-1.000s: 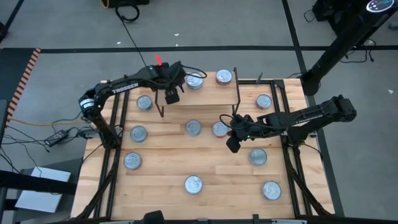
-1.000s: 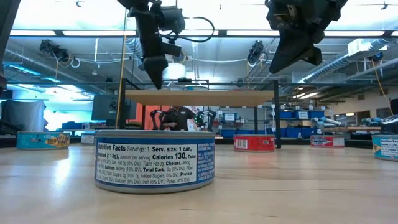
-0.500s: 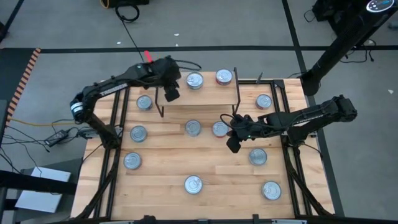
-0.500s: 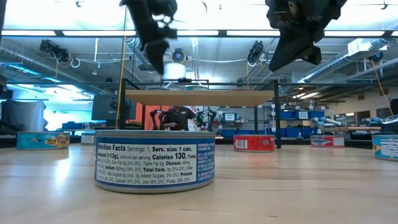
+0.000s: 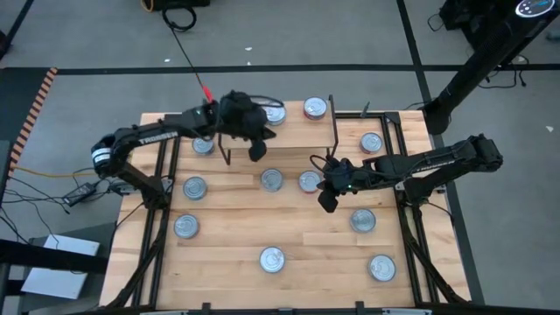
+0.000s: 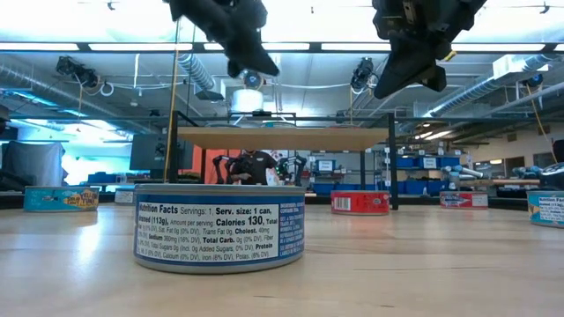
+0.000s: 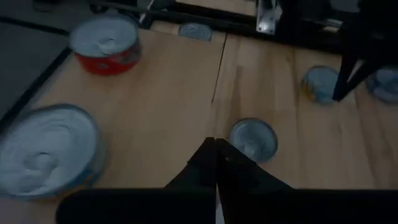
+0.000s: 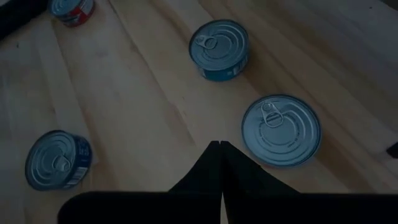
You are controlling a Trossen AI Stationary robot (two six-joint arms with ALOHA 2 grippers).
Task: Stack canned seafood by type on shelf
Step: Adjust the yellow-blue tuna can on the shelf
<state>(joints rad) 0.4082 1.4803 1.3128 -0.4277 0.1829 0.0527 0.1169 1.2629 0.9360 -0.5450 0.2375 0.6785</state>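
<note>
The left pincer (image 5: pixel 255 150) has just snapped shut, and it holds nothing. A moment ago it was open by the two cans on the shelf (image 5: pixel 297 131); now it has swung out over the shelf's front edge, near the upper middle of the high view. So one can has been dropped off, and the arm can go for another.

Two cans sit on the shelf: a blue one (image 5: pixel 274 113) and a red one (image 5: pixel 315 108).

The right pincer (image 5: pixel 325 199) hangs shut and empty over the middle of the table, just beside a can (image 5: pixel 309 181).

Nine cans still lie spread over the table (image 5: pixel 227 249). One is half hidden behind the left arm, in the upper left. The shelf's thin black legs stand close to the nearest cans.
</note>
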